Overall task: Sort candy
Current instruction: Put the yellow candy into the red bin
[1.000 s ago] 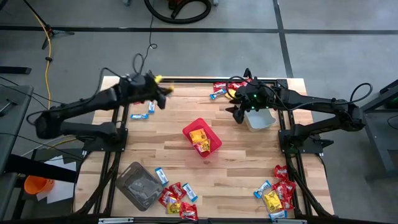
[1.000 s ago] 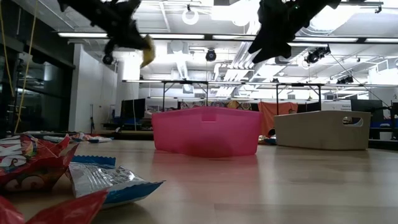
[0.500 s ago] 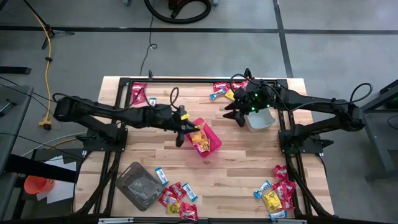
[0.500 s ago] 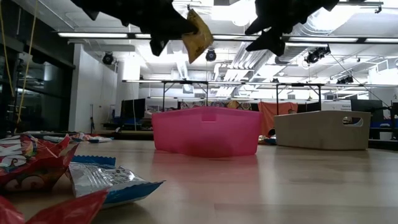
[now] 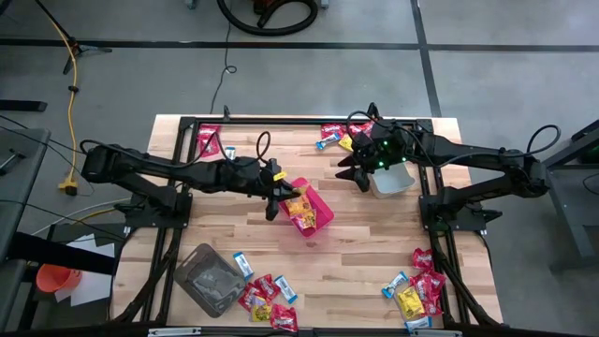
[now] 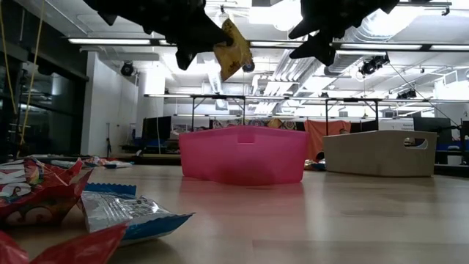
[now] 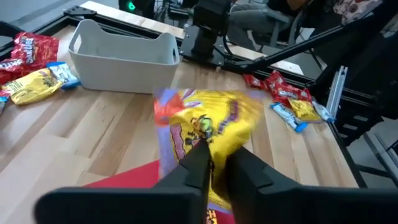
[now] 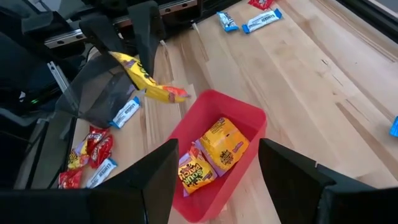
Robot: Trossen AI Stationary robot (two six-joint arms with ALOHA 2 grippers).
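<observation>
One yellow candy packet (image 7: 211, 127) hangs between our left tool's (image 7: 214, 163) barely parted fingers over the red bin (image 5: 319, 217); our right tool (image 5: 354, 169) waits spread wide beside the grey tub (image 5: 391, 180).

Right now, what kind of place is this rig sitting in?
Probably a robotics lab or workshop: bare concrete floor around the wooden table, exposed ceiling ducts with strip lights overhead, and more work tables in the open room behind.

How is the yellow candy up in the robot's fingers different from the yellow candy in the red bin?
The held candy hangs in the air from the left gripper, over the red bin; the binned candy lies flat inside. The held one is slightly wrinkled, the binned one too. Both are yellow wrapped packets.
</observation>
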